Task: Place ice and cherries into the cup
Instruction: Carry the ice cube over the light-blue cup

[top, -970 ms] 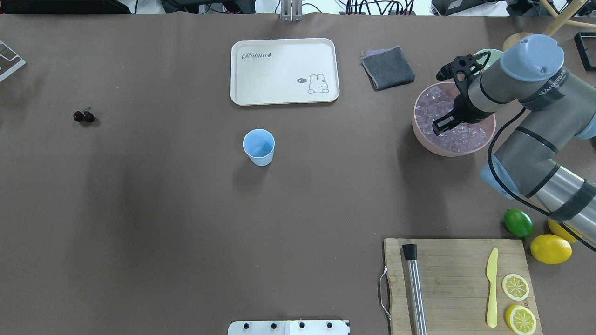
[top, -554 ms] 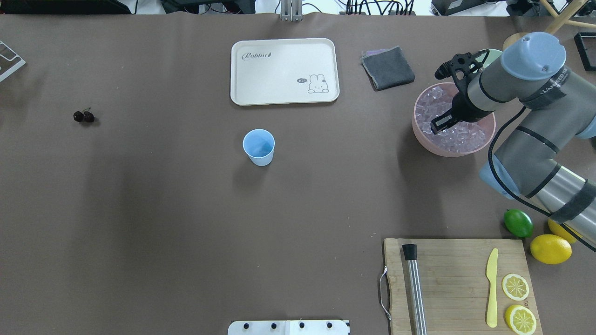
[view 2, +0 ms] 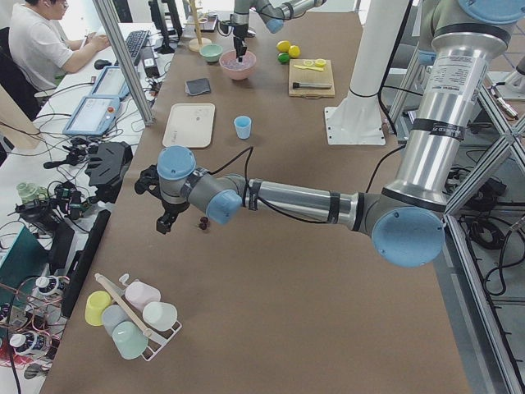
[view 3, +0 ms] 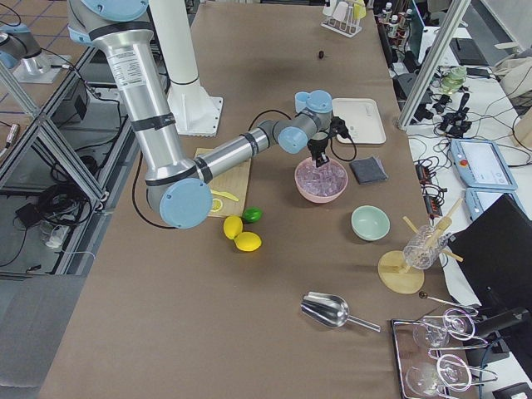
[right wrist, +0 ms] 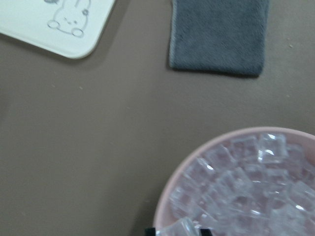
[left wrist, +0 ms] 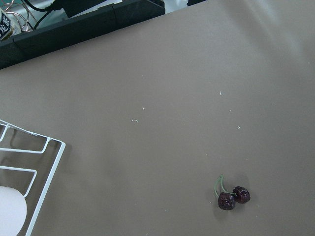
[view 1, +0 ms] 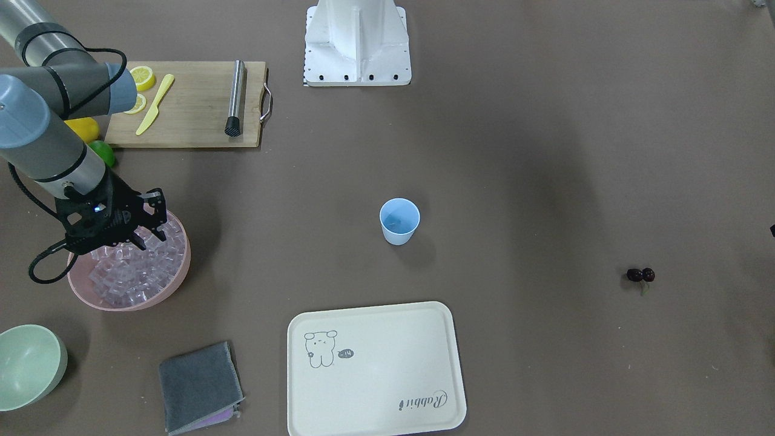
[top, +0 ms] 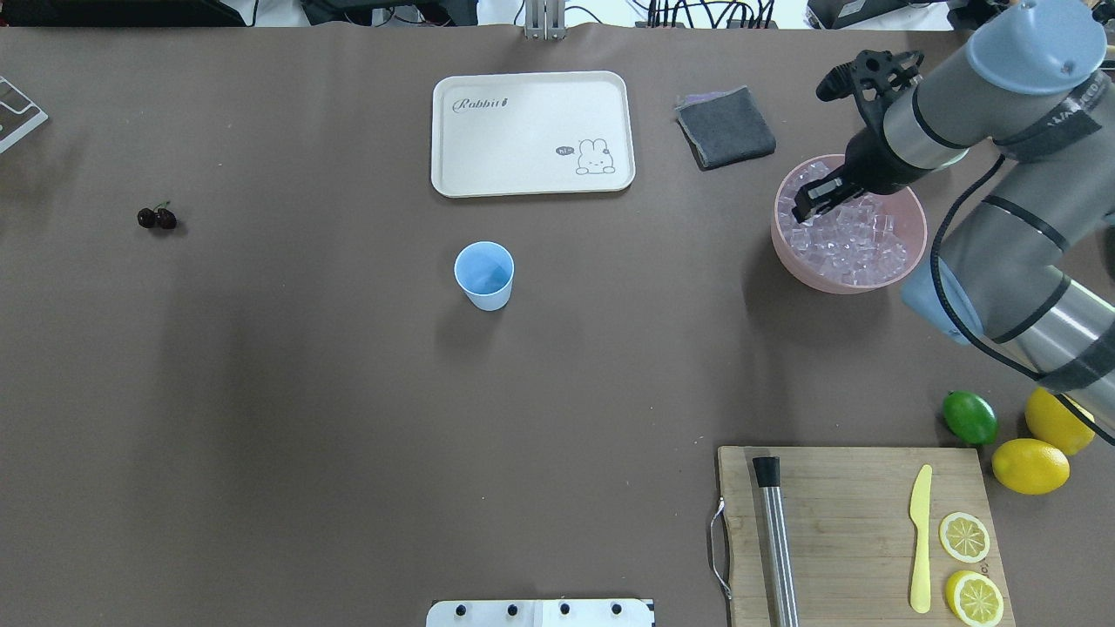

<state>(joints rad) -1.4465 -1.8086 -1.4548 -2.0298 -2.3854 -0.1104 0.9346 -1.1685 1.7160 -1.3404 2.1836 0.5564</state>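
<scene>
Glossy clear ice (top: 854, 237) heaped in pink bowl (top: 836, 287)

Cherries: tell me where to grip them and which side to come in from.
Grip the cherries by the two round fruits together, coming straight down from above, with the jaws closing across the pair's narrow width. They lie flat on the open table, side by side and joined. The green stem looks too thin to hold reliably.
</scene>
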